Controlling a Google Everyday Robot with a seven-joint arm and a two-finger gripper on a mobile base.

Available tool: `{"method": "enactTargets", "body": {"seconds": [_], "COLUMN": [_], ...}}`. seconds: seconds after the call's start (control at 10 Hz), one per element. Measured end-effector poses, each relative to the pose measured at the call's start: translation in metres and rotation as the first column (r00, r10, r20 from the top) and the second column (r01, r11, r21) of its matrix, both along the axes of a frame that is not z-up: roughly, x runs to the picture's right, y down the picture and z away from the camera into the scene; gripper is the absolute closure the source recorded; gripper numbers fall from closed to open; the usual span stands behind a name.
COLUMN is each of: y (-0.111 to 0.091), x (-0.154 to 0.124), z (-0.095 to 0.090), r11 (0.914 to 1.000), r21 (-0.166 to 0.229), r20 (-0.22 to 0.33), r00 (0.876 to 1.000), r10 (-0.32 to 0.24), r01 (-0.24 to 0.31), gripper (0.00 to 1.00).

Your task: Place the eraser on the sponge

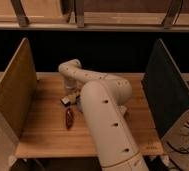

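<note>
The eraser (65,100), a small block with a white top and dark sides, lies on the wooden table (43,135) left of centre. My gripper (70,94) hangs at the end of the white arm, just above and right of the eraser, very close to it. Whether it touches the eraser I cannot tell. Only a thin bluish edge of the sponge (78,104) shows, right of the eraser; the rest is hidden behind my forearm (105,120).
A dark red elongated object (68,118) lies in front of the eraser. A tan side panel (13,95) walls the table's left and a dark panel (165,90) its right. Cables (188,135) hang off the right side.
</note>
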State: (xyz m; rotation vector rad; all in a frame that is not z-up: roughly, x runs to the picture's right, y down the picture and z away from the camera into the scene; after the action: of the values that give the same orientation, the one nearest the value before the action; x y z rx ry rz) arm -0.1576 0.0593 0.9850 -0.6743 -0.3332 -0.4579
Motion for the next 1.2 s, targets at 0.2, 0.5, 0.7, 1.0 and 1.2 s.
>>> {"method": "enactTargets", "body": {"seconds": [0.2,0.5,0.7,1.0,1.2], "y": [-0.002,-0.006,-0.017,-0.04,-0.051], "x": [-0.002,-0.004,-0.005,-0.012,-0.018], "z": [0.001,0.003,0.005,0.0,-0.005], "r11": [1.0,0.9998,0.9988,0.9951,0.9919], "r21": [0.003,0.012,0.037,0.085,0.118], "r20": [0.004,0.008,0.004,0.004,0.006], "r00": [1.0,1.0,0.999,0.999,0.999], "r10": [-0.004,-0.016,-0.033,-0.051,-0.05], "r01": [0.004,0.016,0.033,0.051,0.048], "gripper": [1.0,1.0,1.0,1.0,1.0]}}
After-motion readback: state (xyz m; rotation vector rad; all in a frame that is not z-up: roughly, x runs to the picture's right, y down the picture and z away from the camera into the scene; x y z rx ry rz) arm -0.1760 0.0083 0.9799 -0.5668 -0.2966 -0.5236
